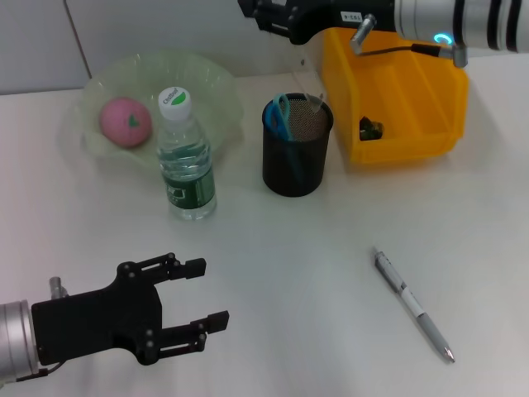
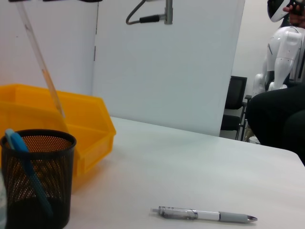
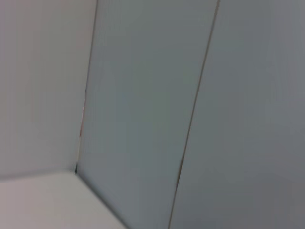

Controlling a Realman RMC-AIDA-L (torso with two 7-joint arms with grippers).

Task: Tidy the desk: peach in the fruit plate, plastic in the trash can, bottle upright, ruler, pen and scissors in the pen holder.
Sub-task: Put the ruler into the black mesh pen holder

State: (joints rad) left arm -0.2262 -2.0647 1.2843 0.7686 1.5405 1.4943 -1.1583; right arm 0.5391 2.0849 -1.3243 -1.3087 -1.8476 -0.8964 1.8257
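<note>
- Ruler (image 2: 40, 64) is the item in play: a clear strip slanting down from the top of the left wrist view, its lower end right at the pen holder (image 1: 297, 147), and the right arm's hand sits high at the back above it.
- Your right hand (image 1: 285, 21) is only partly in the head view, but its fingers are still gripping the ruler.
- Scissors (image 1: 279, 116) look to be in the holder, blue handles poking over the mesh rim.
- Peach (image 1: 125, 121) rests in the fruit plate (image 1: 211, 91), and the bottle (image 1: 184, 157) stands upright just in front of the plate.
- Yellow trash can (image 1: 397, 91) has something small and dark inside; too small to say what.
- That leaves the pen (image 1: 412, 305), lying flat on the desk (image 1: 314, 256), well apart from the holder, toward your right.
- Your left hand (image 1: 198, 308) hovers low at the near edge, fingers spread wide, carrying nothing.
- My read: the ruler drop is the step in hand.
- Next up, the pen needs a pinch across its barrel, then a tilt to near vertical to clear the holder's rim.
</note>
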